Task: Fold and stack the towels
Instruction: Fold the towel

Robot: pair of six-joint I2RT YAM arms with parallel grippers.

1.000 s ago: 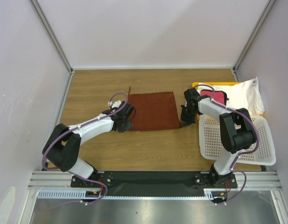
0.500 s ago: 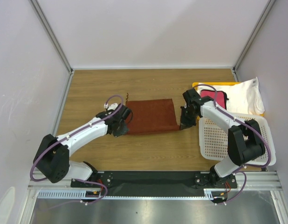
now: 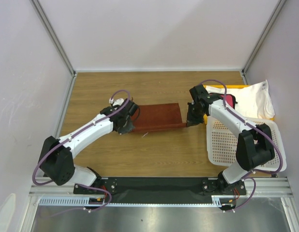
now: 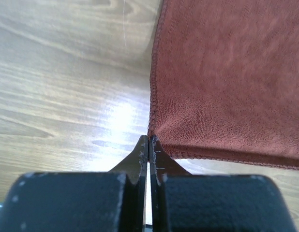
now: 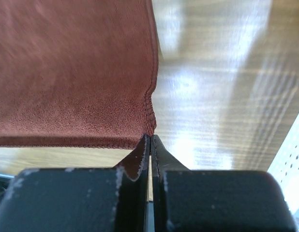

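The reddish-brown towel [image 3: 157, 117] lies mid-table, its near edge lifted. My left gripper [image 3: 128, 124] is shut on the near left corner, seen in the left wrist view as a stitched hem [image 4: 151, 137] pinched at the fingertips [image 4: 148, 144]. My right gripper [image 3: 190, 120] is shut on the near right corner [image 5: 150, 126], with the cloth [image 5: 72, 67] stretched away from the tips [image 5: 149, 140]. A magenta-pink towel [image 3: 226, 100] and a white towel [image 3: 255, 99] lie at the right on the yellow tray.
A white perforated basket [image 3: 246, 144] stands at the near right, beside my right arm. The yellow tray [image 3: 207, 88] sits behind it. Aluminium posts and white walls close in the table's back and sides.
Both grippers have lifted the towel's near edge up. The visible cloth has become somewhat shorter front to back.
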